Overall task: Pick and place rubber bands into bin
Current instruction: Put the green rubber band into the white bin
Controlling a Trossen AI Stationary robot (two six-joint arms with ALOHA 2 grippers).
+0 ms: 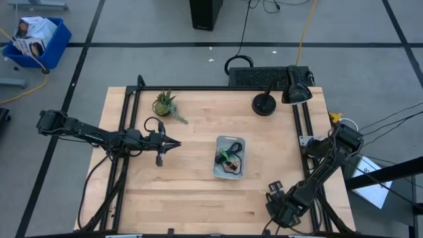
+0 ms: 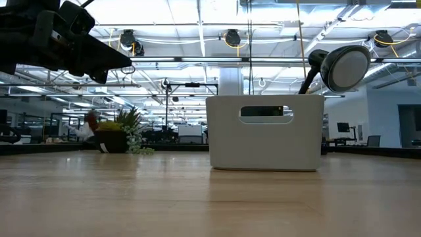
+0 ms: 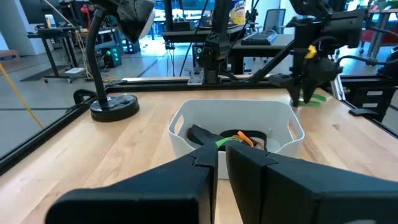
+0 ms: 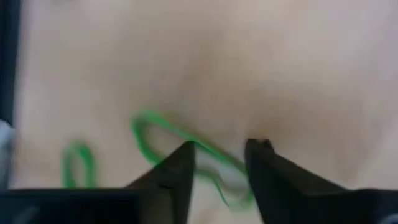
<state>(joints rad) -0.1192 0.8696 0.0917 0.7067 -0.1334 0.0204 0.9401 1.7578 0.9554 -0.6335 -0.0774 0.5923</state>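
Note:
The bin [image 1: 229,157] is a pale tray at mid-table; in the left wrist view the bin [image 3: 236,134] holds black, orange [image 3: 245,138] and green rubber bands. A green rubber band [image 4: 155,127] lies flat on the wood near the table's near right corner. My right gripper [image 4: 221,149] points down over it, open, one finger on each side of the loop. A smaller green band [image 4: 78,165] lies beside it. My right gripper [image 1: 274,198] also shows in the high view. My left gripper [image 1: 173,143] hangs level left of the bin, shut and holding nothing. My right gripper comes at the green band from above, its fingers [image 4: 180,158] straddling one stretch of the loop [image 4: 208,155], which lies on the table. Whether the fingertips touch the band I cannot tell.
A black desk lamp [image 1: 264,104] stands at the far right of the table, a small potted plant [image 1: 165,104] at the far left. Black frame rails [image 1: 125,132] run along both side edges. A blue crate [image 1: 36,39] sits on the floor beyond.

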